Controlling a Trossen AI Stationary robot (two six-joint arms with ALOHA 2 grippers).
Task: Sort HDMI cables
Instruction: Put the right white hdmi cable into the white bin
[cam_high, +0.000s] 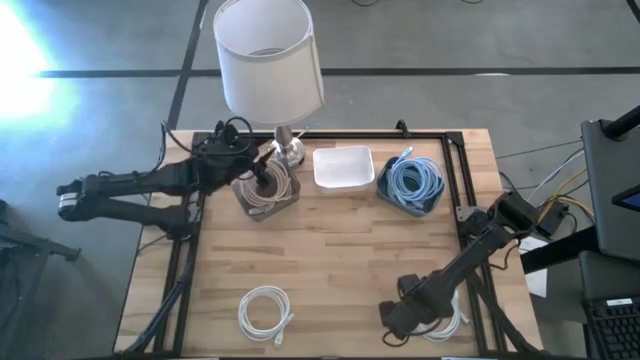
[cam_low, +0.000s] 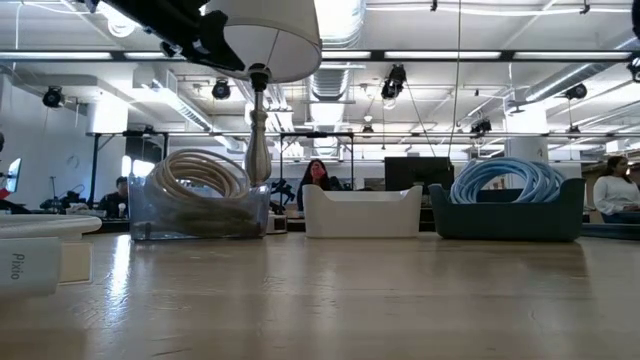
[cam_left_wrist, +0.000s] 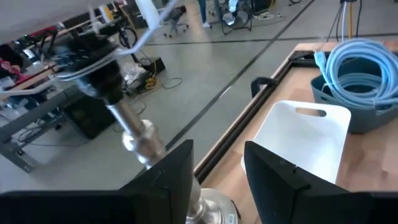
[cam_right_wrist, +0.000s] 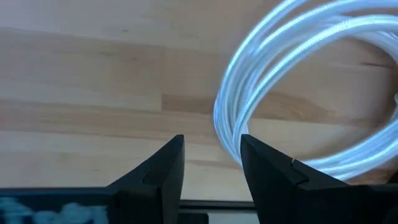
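Observation:
Beige cable coils (cam_high: 268, 193) fill a clear bin (cam_low: 200, 215), and my left gripper (cam_high: 264, 177) hovers open high above them, beside the lamp's upper stem; its wrist view shows the open fingers (cam_left_wrist: 217, 152) empty. Light blue coils (cam_high: 412, 182) lie in a dark blue bin (cam_low: 505, 212). Between the two bins stands a white bin (cam_high: 343, 167). One white coil (cam_high: 265, 310) rests flat on the table near its near edge. My right gripper (cam_high: 398, 318) is low at the near right, open (cam_right_wrist: 211, 149), with a second white coil (cam_right_wrist: 292, 81) beside one finger. My right gripper has the rim of the white coil (cam_right_wrist: 227, 134) running close past the tip of one finger (cam_right_wrist: 261, 162), with the coil lying flat on the table. I cannot tell whether the finger touches it. Nothing sits between the two fingers.
A table lamp with a white shade (cam_high: 266, 55) stands at the far edge, its metal stem (cam_left_wrist: 134, 134) right in front of my left gripper. Black frame rails (cam_high: 455, 180) run along the table's sides. Bare wood (cam_high: 340, 260) lies in the table's middle. People sit in the room behind.

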